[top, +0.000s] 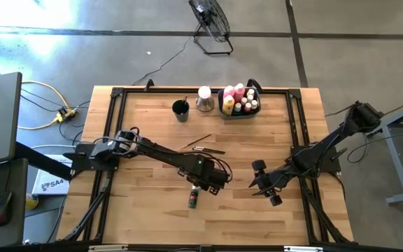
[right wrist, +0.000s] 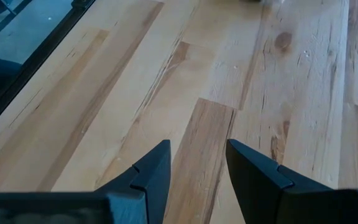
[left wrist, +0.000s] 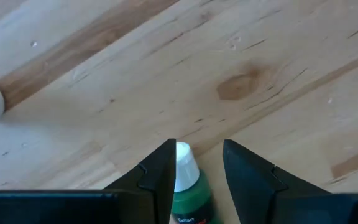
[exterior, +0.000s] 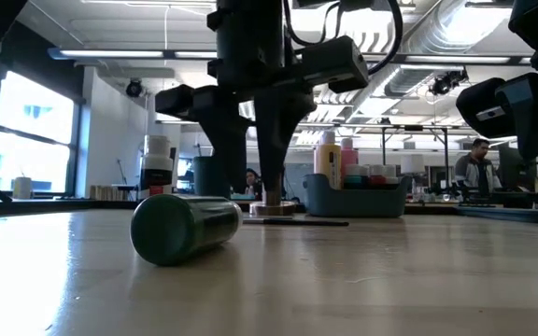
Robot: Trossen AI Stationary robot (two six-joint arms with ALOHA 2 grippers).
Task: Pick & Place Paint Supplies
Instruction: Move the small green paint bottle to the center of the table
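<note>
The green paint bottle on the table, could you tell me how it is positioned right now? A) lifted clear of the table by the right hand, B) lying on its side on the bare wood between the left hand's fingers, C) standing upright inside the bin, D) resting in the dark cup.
B: the green paint bottle lies flat on the wooden table, its white cap between the left hand's open fingers.

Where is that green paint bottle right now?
The green paint bottle lies on its side on the wooden table, towards its front middle in the high view, directly under the left gripper, whose open fingers straddle its white cap.
</note>
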